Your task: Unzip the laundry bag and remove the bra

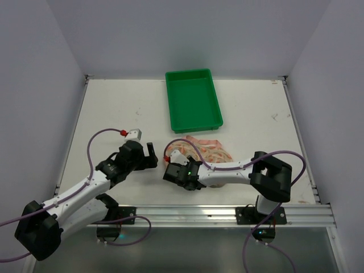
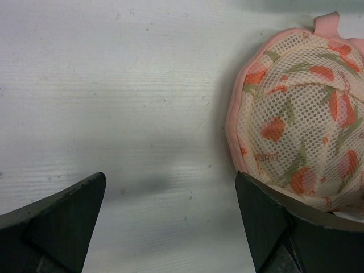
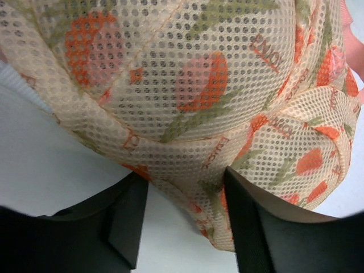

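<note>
The laundry bag is pink-edged mesh with orange-red flowers and lies at the table's near centre. It fills the right wrist view and shows at the right of the left wrist view, with its pink loop at the top. My right gripper is closing, with a low fold of the bag's edge between its jaws and touching the right finger. My left gripper is open and empty just left of the bag. The bra is hidden.
A green plastic tray stands behind the bag at the back centre. A small white mount with a red cable end sits on my left gripper. Grey walls enclose the table, and a metal rail runs along the near edge.
</note>
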Controlling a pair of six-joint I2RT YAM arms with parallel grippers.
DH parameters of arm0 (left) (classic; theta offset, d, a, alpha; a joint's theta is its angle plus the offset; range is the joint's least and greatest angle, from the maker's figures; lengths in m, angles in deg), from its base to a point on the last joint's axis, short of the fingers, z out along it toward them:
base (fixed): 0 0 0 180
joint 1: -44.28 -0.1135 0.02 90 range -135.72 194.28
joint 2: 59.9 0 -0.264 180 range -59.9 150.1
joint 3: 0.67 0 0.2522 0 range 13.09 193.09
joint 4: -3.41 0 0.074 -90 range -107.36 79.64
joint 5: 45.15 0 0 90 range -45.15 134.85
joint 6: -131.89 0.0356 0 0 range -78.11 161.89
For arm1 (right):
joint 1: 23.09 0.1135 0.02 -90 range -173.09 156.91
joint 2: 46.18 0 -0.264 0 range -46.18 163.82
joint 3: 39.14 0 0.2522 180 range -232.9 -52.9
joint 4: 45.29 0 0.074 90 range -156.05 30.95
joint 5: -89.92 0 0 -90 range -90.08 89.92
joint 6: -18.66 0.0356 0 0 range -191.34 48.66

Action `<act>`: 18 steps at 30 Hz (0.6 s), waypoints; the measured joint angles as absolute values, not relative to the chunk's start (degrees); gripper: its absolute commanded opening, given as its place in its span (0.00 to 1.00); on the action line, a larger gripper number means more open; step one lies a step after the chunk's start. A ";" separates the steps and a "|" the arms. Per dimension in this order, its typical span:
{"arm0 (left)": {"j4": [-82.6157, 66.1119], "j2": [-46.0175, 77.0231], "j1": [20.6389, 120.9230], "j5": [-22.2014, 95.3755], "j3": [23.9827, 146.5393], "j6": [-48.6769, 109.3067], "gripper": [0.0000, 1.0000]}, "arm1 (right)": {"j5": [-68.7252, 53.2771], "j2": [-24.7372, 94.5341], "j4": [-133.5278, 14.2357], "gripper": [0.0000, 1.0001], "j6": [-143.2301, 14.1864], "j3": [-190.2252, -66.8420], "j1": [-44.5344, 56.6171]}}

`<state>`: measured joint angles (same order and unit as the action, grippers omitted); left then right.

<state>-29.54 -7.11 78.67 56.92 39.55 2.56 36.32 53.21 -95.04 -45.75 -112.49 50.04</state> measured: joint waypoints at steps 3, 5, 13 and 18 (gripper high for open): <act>-29.47 -8.14 78.56 56.09 39.55 2.91 1.00 | 36.34 53.21 -94.78 0.31 -45.49 -112.47 50.04; -29.19 -9.23 78.52 55.22 39.55 3.63 1.00 | 36.23 53.17 -94.23 0.15 -45.60 -112.45 50.04; -25.91 -13.21 78.45 50.39 39.53 7.24 1.00 | 34.81 49.98 -92.02 0.00 -46.15 -110.88 49.97; -22.15 -14.58 78.45 45.36 39.44 8.64 0.97 | 30.96 44.51 -91.56 0.00 -46.47 -110.70 49.18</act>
